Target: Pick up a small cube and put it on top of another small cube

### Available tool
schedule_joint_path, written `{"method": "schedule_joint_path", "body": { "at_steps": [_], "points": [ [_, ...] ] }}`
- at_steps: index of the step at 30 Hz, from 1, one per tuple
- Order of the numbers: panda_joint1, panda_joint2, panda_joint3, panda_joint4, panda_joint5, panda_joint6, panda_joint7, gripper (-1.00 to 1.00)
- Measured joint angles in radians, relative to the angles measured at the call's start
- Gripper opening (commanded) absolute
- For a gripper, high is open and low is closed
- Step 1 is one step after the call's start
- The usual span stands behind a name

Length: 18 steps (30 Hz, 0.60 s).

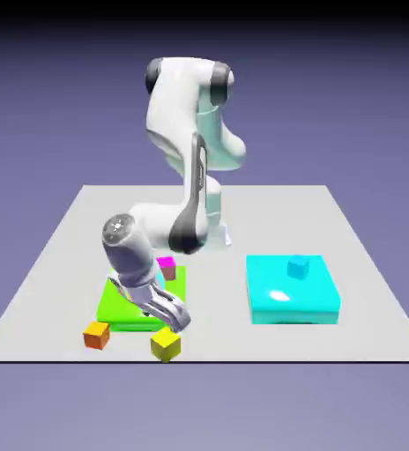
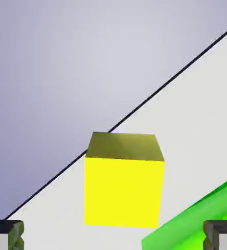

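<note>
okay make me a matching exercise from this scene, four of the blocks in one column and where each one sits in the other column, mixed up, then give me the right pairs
Things:
1. yellow cube
2. orange cube
3. small cyan cube
4. magenta-topped cube

Places:
A. on top of the cyan pad
B. on the green pad, partly behind the arm
C. on the bare table near the front edge, straight ahead of the open jaws of the gripper
D. on the bare table off the green pad's front corner, on the exterior view's left

Pairs: 1-C, 2-D, 3-A, 4-B
</note>
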Motion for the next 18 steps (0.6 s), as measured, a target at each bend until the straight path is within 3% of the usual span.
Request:
{"method": "schedule_joint_path", "body": {
  "at_steps": [3, 4, 9, 18],
  "points": [
    [0.001, 0.099, 0.024, -0.032, 0.033, 0.13, -0.025, 0.0],
    [0.001, 0.108, 0.026, -0.034, 0.036, 0.141, -0.027, -1.0],
    [0.0, 0.009, 0.002, -0.003, 0.006, 0.012, -0.004, -1.0],
    [0.017, -0.317, -0.049, -0.277, -0.154, -0.047, -0.159, -1.0]
  ]
}}
